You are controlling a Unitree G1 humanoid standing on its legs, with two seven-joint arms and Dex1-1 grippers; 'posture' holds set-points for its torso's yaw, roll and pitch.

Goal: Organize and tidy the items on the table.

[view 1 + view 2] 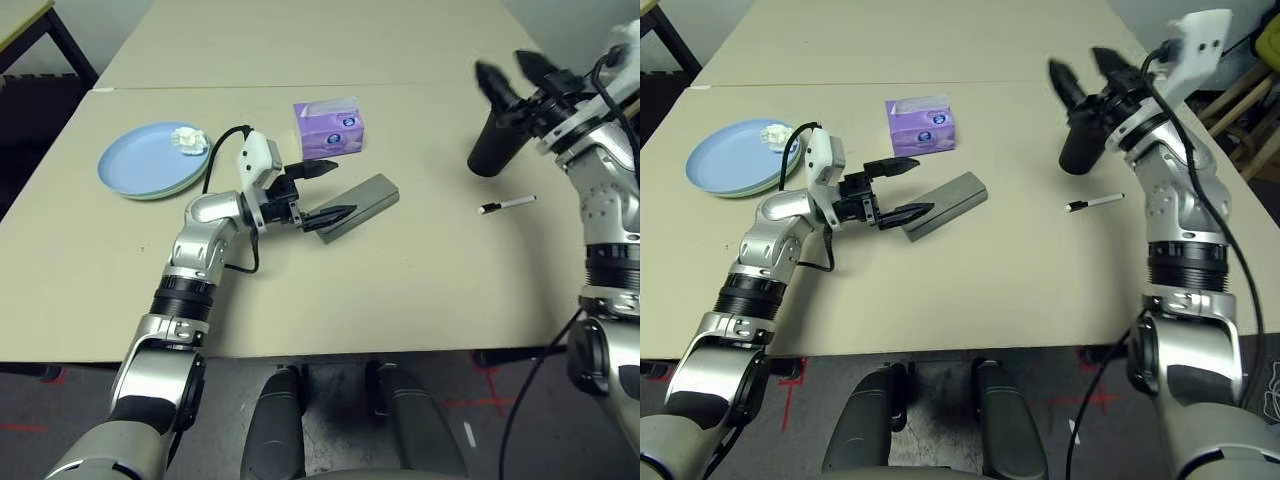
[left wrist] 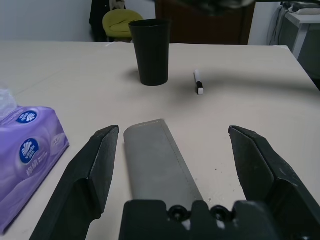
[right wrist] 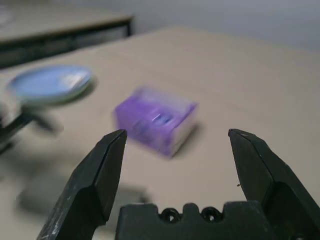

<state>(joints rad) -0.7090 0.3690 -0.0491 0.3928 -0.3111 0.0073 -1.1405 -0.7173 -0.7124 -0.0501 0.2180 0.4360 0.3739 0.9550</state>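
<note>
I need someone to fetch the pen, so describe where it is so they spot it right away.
On the beige table, look to the robot's right side for the upright black cup. Just nearer the robot lies the pen: thin, white, black-tipped, the only slender stick there.

head pair looks down; wrist views skim low, sharing tissue box (image 2: 27, 150).

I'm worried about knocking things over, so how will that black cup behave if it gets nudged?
The black cup stands upright, tall and narrowing toward its base, so a high nudge would probably tip it. It looks like thin plastic, likely light. On its side it would probably roll in a curve.
</note>
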